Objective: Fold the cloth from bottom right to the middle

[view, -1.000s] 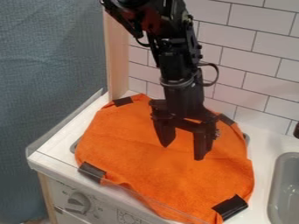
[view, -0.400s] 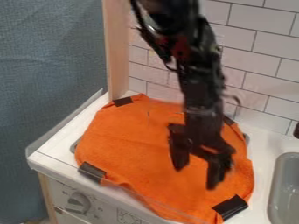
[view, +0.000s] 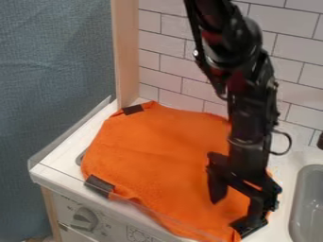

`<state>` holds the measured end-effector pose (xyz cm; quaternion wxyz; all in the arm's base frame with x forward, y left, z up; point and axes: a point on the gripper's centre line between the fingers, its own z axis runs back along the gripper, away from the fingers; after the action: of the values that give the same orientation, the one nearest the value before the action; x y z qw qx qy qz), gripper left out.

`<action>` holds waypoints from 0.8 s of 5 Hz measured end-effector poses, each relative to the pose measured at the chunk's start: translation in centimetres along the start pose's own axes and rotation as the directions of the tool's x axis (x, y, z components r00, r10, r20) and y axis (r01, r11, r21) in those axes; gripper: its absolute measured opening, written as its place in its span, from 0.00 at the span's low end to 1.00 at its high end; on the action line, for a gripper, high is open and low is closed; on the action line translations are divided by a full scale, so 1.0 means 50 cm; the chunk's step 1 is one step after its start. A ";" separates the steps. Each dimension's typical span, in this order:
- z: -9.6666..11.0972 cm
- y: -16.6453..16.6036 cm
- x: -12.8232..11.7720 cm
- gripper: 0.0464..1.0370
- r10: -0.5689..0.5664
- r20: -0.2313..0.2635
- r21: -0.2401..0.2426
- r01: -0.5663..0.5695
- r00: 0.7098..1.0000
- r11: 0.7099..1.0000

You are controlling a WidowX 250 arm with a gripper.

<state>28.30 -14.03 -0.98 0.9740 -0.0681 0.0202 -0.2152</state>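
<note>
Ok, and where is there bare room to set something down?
A narrow strip of counter left of the cloth, and a patch by the sink's upper left corner, below the tiles. It's crowded at the cloth's bottom right, where the gripper is, close to the sink.

You had soft, moderate light, its source impossible to place. The wall tiles and counter looked palest to you, the orange cloth evenly lit and matte; small highlights glinted on the black arm, its lower parts deeply dark.
</note>
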 end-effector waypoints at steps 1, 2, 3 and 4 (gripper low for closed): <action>-0.033 -0.013 0.003 0.96 -0.027 -0.011 0.055 0.028 1.000 0.998; -0.039 -0.022 0.019 0.96 -0.064 -0.004 0.089 0.064 0.998 0.994; -0.045 -0.031 0.020 0.90 -0.089 -0.005 0.097 0.089 0.996 0.991; -0.046 -0.027 0.026 0.63 -0.098 0.006 0.107 0.097 0.995 0.990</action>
<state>28.75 -16.06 -3.08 0.9646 -0.0181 -0.0001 -0.2630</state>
